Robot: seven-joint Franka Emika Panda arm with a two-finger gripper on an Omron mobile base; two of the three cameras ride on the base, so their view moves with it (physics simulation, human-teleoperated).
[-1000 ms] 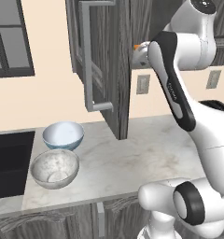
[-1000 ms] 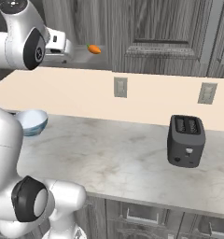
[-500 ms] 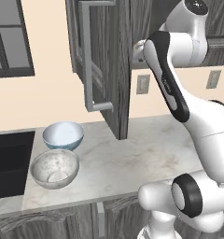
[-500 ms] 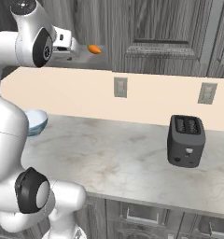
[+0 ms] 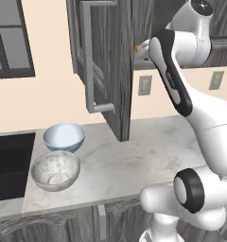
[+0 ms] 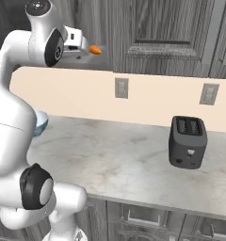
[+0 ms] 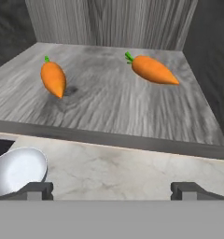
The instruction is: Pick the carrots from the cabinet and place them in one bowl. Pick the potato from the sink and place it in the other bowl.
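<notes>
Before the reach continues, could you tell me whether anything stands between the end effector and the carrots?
Nothing visible does. In the hand view the open end effector faces the cabinet shelf, where both carrots lie apart.

Wood-grain cabinet (image 5: 110,56), marbled counter (image 6: 133,160), seemingly matt carrots (image 7: 53,79).

A pale marble worktop (image 6: 133,155) runs along a peach wall (image 6: 157,101) with two grey outlets (image 6: 121,87). A dark toaster (image 6: 188,141) stands at right. A window (image 5: 11,40) sits far left, above dark wood-grain base cupboards (image 5: 63,227).
</notes>
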